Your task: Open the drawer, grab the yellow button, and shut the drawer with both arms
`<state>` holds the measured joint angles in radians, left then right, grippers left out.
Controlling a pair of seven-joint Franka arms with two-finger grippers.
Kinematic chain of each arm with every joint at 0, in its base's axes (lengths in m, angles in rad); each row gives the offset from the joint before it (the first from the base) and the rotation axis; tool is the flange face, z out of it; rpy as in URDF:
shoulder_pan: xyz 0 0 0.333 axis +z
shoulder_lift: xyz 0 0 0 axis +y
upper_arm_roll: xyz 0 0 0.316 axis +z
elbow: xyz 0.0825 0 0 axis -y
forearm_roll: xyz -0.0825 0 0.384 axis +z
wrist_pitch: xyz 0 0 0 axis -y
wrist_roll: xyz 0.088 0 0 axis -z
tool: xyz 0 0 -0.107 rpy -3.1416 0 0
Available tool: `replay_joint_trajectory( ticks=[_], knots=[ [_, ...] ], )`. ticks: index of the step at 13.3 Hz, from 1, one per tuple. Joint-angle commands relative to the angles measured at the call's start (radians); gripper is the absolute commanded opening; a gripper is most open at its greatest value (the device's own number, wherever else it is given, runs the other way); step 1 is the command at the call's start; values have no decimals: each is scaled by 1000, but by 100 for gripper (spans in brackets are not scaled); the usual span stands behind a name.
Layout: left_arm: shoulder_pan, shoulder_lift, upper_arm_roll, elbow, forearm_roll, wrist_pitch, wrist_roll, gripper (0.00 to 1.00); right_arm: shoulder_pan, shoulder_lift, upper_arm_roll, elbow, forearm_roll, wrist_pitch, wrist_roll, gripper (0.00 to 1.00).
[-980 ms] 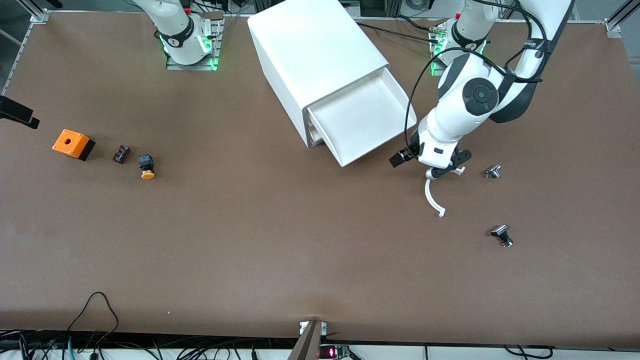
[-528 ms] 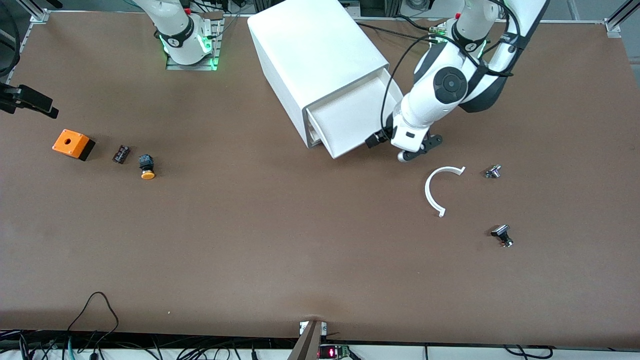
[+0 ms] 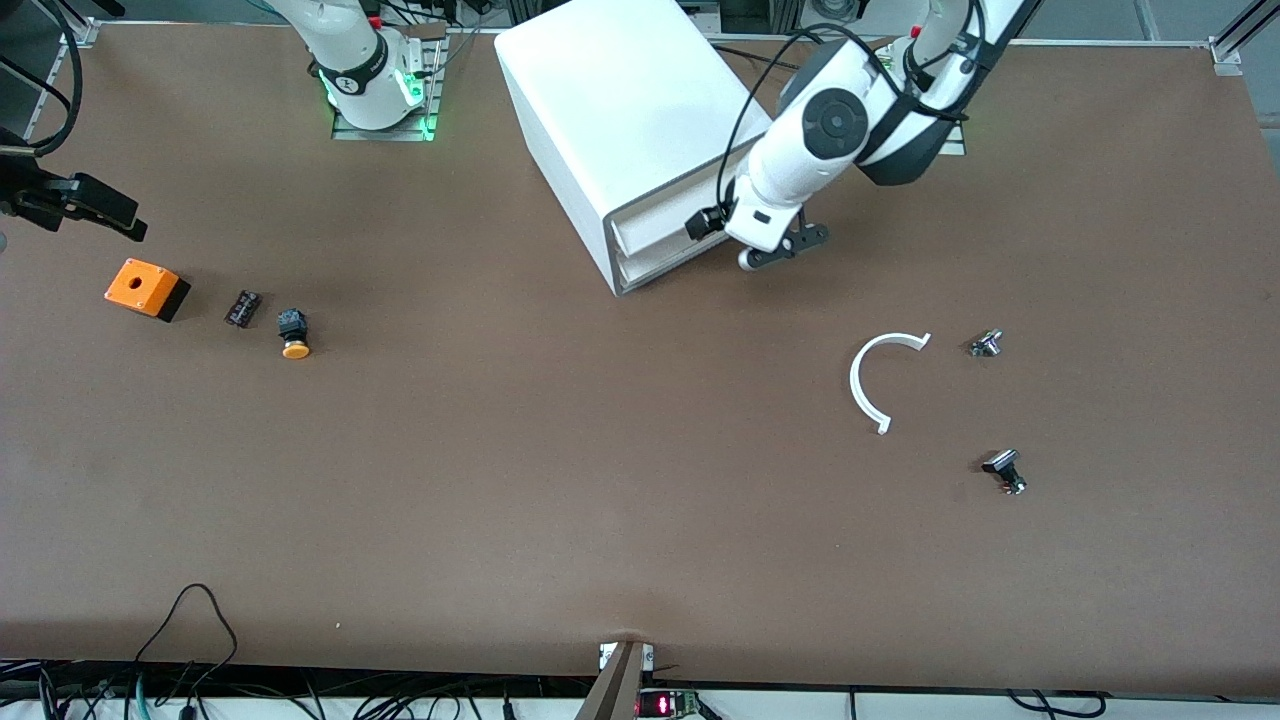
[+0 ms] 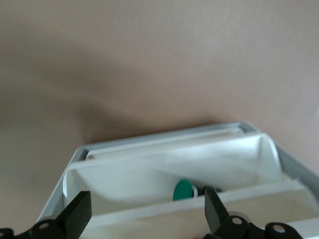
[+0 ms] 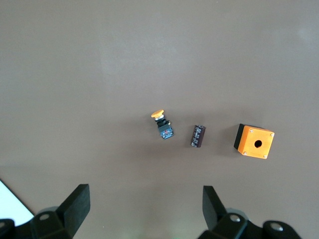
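Two grippers stood wide apart, both empty. Front view: left gripper point(image 3: 770, 250) at the shut drawer point(image 3: 665, 215); right gripper point(image 3: 75, 200) above the orange box point(image 3: 146, 288). Right wrist view: button point(image 5: 162, 124) on table beside a black part point(image 5: 198, 135).

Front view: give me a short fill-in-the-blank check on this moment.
1. The left gripper is at the front of the white ____.
2. The orange-capped button lies on the ____, not in a drawer.
3. Both the left gripper and the right gripper are ____.

Missing words: cabinet; table; open
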<state>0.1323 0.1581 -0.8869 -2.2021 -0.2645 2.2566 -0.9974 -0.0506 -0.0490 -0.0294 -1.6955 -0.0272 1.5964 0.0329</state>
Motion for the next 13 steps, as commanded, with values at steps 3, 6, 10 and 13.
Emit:
replay_joint_trajectory(
  ticks=[3, 6, 10, 13],
  knots=[
    [10, -49, -41, -45, -35, -64, 11, 100, -3, -5, 3, -9, 12, 13, -10, 100],
    [23, -52, -64, -41, -35, -80, 16, 100, -3, -8, 5, 0, 16, 22, -10, 100],
    [107, -68, 32, -1, -28, -71, 223, 100, -2, -6, 5, 0, 16, 5, -11, 100],
    [112, -71, 188, 63, -25, -78, 437, 100, -2, 0, 19, 5, 18, 7, -10, 100]
  ],
)
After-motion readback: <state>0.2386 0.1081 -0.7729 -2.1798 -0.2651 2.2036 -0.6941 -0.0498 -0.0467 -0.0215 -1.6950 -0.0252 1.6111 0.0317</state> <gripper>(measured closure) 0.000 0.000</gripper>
